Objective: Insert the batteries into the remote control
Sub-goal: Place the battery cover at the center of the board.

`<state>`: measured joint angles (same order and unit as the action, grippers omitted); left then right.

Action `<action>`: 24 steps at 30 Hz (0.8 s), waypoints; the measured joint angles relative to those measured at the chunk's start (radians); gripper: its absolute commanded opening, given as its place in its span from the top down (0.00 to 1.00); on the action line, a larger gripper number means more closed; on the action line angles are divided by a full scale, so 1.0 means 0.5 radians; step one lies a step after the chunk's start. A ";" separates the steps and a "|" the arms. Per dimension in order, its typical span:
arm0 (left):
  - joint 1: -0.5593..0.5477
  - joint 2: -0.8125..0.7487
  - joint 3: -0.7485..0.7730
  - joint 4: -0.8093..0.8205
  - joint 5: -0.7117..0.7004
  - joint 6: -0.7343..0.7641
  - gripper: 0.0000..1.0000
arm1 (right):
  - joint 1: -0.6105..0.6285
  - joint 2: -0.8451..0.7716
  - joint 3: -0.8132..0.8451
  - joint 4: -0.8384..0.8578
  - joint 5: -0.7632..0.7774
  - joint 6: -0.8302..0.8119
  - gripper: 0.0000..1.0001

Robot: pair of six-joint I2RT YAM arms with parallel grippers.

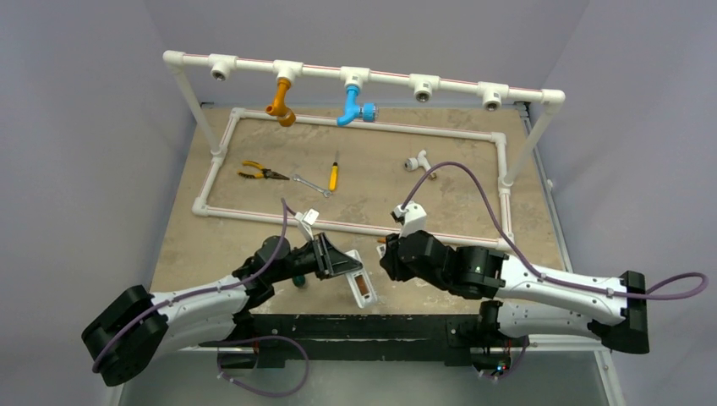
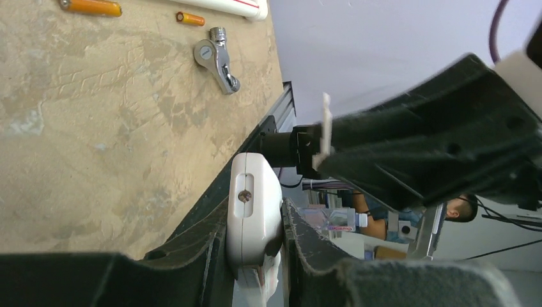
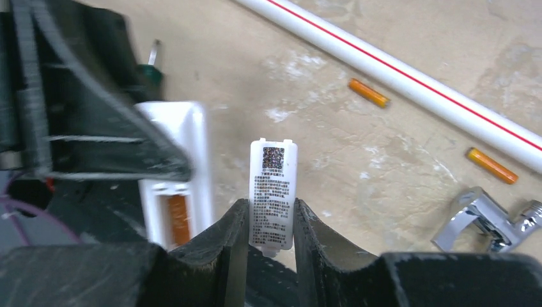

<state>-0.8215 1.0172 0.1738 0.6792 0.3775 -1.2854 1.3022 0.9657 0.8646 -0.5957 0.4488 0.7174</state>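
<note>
My left gripper (image 1: 349,269) is shut on the white remote control (image 1: 363,289) and holds it edge-on between the fingers in the left wrist view (image 2: 252,185). In the right wrist view the remote (image 3: 182,166) shows its open battery bay, with orange (image 3: 178,217) inside. My right gripper (image 3: 271,208) is shut on the white battery cover (image 3: 273,173), which has a printed label, just right of the remote. Two orange batteries (image 3: 369,92) (image 3: 491,165) lie on the table beside the white pipe. They also show in the left wrist view (image 2: 91,7) (image 2: 190,18).
A chrome fitting (image 3: 489,220) lies near the batteries. A white pipe frame (image 1: 355,227) encloses pliers (image 1: 258,172), a wrench (image 1: 311,183), a yellow-handled screwdriver (image 1: 333,176) and a white pipe fitting (image 1: 416,161). An orange tap (image 1: 282,103) and a blue tap (image 1: 353,106) hang from the rear rail.
</note>
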 measured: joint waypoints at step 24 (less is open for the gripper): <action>0.001 -0.745 -0.036 -0.961 -0.197 0.246 1.00 | -0.346 0.806 -0.448 0.763 -0.507 -0.173 0.34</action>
<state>-0.8211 0.6445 0.1558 0.1986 0.2790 -1.1625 1.1294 1.3689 0.6407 -0.2142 0.1955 0.6308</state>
